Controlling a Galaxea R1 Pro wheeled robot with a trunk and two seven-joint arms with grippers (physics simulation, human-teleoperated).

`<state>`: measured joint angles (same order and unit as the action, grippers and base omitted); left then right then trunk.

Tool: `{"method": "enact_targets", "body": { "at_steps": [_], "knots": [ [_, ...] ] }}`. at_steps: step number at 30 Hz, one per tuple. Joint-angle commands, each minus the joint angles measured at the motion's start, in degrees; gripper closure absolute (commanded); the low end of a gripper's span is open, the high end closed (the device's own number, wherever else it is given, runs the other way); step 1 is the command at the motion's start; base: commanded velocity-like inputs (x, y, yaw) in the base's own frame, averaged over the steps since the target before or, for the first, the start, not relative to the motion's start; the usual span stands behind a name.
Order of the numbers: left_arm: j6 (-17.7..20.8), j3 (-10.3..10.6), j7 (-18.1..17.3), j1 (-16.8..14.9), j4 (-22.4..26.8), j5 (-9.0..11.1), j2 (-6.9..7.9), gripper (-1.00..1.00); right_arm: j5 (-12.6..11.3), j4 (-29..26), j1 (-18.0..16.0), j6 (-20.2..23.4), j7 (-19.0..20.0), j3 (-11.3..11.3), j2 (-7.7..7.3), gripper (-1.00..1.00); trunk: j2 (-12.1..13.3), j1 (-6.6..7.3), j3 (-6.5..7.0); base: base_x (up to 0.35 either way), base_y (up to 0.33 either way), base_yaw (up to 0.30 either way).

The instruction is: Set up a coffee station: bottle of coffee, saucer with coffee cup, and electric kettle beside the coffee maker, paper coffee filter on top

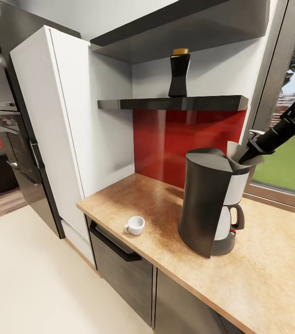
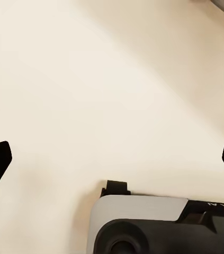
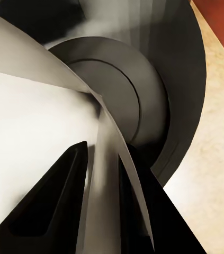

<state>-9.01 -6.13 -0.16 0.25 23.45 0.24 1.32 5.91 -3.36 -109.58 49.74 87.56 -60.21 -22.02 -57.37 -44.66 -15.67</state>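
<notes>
The dark-grey coffee maker stands on the speckled kitchen countertop. My right gripper reaches in from the window side and is shut on the paper coffee filter, which sits at the machine's top. In the right wrist view the filter runs between the black fingers over the round lid of the coffee maker. The bottle of coffee stands on the black kitchen shelf. A white coffee cup rests near the counter's front edge. My left gripper hangs open over the floor.
A tall white cabinet borders the counter on the left, with a built-in oven beyond it. A thick dark overhead unit hangs above the shelf. A grey drawer front with a black handle sits below the cup. A window lies behind the machine.
</notes>
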Motion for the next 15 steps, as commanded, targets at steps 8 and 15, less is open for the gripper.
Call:
{"method": "enact_targets", "body": {
  "at_steps": [8, 15],
  "knots": [
    [-0.1, -0.1, 0.0, 0.0, 0.1, 0.0, -0.02, -1.0, 0.6, -0.2, 0.0, 0.8, 0.4, 0.3, -0.04, -1.0, 0.0, -0.01, -0.06, 0.0, 0.0, 0.0],
    [-0.1, -0.1, 0.0, 0.0, 0.1, 0.0, -0.03, -1.0, 0.6, -0.2, 0.0, 0.8, 0.4, 0.3, -0.04, -1.0, 0.0, -0.01, -0.06, 0.0, 0.0, 0.0]
  ]
}}
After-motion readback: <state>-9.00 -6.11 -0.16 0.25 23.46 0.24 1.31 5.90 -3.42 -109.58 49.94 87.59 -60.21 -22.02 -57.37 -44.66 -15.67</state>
